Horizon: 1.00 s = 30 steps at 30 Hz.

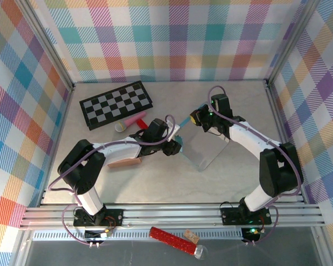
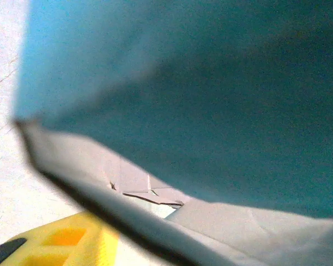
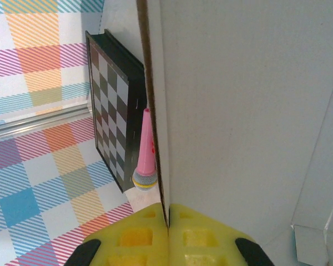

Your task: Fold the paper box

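Right hand [image 3: 167, 233] is pinched tight on the edge of an upright grey panel of the paper box [image 1: 208, 149], probably to steady it while the left hand [image 1: 175, 145] works the teal flap just ahead of its fingers [image 2: 72, 244]. Whether that hand grips, I cannot tell. Between both hands the box stands on the desk [image 1: 172, 183], unformed, with nothing visible inside.

You have bright, even overhead light on the table [image 1: 172, 183], with faint soft shadows. Your left wrist view is blurred, the box [image 2: 211, 83] too close; right wrist is sharp.
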Each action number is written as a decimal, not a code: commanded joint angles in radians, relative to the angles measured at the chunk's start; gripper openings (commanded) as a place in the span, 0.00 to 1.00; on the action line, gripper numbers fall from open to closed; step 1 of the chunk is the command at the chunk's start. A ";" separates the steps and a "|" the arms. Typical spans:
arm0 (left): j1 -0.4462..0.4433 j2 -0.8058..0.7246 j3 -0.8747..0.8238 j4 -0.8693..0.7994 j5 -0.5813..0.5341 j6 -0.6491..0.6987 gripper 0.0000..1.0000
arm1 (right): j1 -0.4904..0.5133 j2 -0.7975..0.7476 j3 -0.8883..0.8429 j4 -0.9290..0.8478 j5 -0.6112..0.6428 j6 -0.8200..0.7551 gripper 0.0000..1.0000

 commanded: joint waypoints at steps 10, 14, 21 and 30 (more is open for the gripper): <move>0.017 0.004 -0.028 0.076 -0.011 -0.054 0.44 | -0.007 0.011 -0.142 0.317 -0.047 -0.080 0.00; 0.016 0.001 -0.032 0.083 -0.033 -0.070 0.44 | -0.008 0.019 -0.196 0.442 -0.056 -0.054 0.00; 0.016 0.013 -0.018 0.111 -0.068 -0.123 0.40 | -0.007 0.012 -0.258 0.578 -0.036 -0.030 0.00; 0.010 0.037 0.003 0.115 -0.080 -0.153 0.35 | -0.001 0.045 -0.359 0.828 0.027 0.004 0.00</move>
